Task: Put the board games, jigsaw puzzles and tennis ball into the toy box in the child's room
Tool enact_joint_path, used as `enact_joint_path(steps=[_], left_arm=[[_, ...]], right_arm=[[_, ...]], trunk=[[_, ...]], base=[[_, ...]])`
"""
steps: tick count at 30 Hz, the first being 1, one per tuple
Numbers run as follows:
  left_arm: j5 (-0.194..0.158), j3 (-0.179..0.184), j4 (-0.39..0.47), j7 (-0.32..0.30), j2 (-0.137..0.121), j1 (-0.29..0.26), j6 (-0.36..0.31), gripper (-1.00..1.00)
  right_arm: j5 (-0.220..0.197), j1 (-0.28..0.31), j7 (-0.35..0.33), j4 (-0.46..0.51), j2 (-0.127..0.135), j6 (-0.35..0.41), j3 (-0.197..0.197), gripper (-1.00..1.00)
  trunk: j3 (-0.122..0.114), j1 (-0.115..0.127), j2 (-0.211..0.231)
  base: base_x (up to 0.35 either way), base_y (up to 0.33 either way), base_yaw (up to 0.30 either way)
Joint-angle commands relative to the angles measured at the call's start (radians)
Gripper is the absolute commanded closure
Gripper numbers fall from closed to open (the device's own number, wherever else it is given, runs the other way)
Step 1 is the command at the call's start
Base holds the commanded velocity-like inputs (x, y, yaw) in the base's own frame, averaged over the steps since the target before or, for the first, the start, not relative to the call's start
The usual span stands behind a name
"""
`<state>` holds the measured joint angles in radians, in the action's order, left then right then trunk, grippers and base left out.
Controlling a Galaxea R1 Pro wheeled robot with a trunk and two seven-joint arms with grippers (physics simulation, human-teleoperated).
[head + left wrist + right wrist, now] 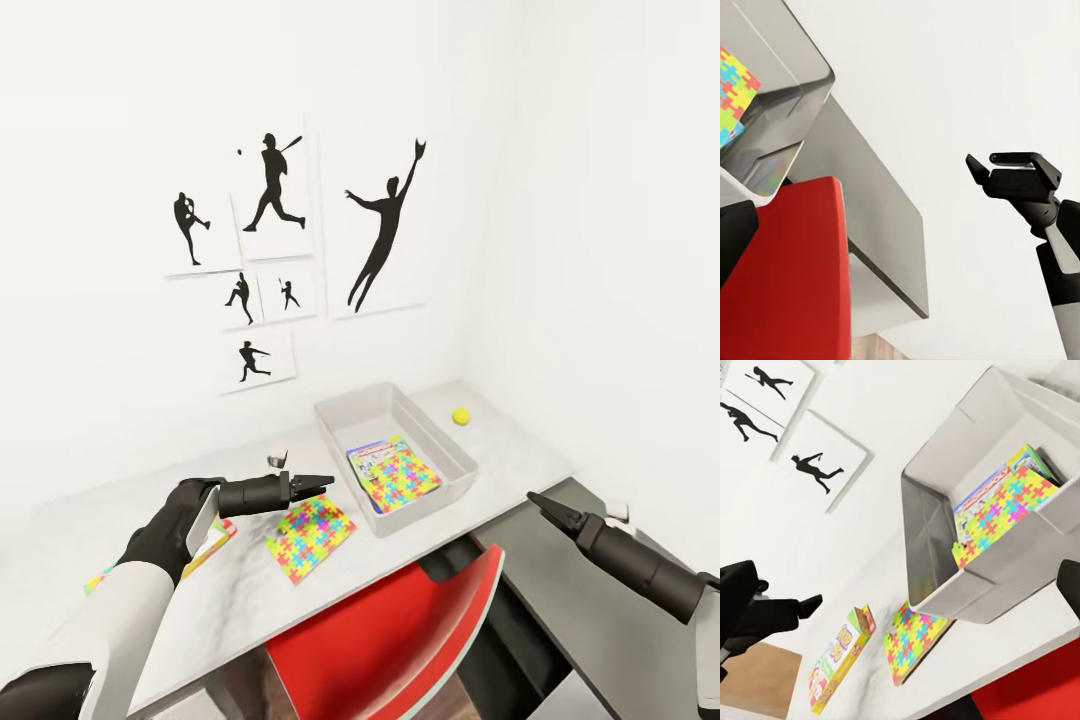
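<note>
My left fingers point(318, 484) hover w/ nothing in them, tips far apart, just above a jigsaw puzzle point(310, 537) lying flat on the table point(240, 590). Right fingers point(540, 503) are wide open, empty, off the table's front edge. Toy box point(345, 425) holds a 2nd puzzle point(400, 480) atop a game box. Tennis ball point(461, 416) sits near the box. Skip-Bo game point(836, 660) lies under my left arm.

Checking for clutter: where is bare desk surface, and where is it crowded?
Bare: the table around the tennis ball, right of the toy box; also the strip behind the box. Crowded: left tool, jigsaw puzzle and a board game near the front edge.
</note>
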<state>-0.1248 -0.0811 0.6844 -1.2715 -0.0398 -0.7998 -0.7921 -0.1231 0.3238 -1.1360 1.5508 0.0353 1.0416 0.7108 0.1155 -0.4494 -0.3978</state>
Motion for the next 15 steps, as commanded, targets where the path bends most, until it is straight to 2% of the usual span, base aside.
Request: enact_joint_path(steps=[1, 15], left_arm=[[-0.002, 0.0, 0.0, -0.002, 0.0, -0.001, -0.009, -1.0], [-0.002, -0.002, 0.0, -0.002, -0.002, -0.001, -0.009, -1.0]], right_arm=[[-0.002, 0.001, -0.002, 0.0, 0.0, 0.006, 0.001, -1.0], [-0.001, 0.001, -0.002, 0.002, 0.002, 0.006, 0.001, -1.0]], trunk=[[0.002, -0.001, -0.002], [0.002, -0.001, -0.002]], base=[[0.001, 0.0, 0.037], [0.0, 0.0, 0.006]])
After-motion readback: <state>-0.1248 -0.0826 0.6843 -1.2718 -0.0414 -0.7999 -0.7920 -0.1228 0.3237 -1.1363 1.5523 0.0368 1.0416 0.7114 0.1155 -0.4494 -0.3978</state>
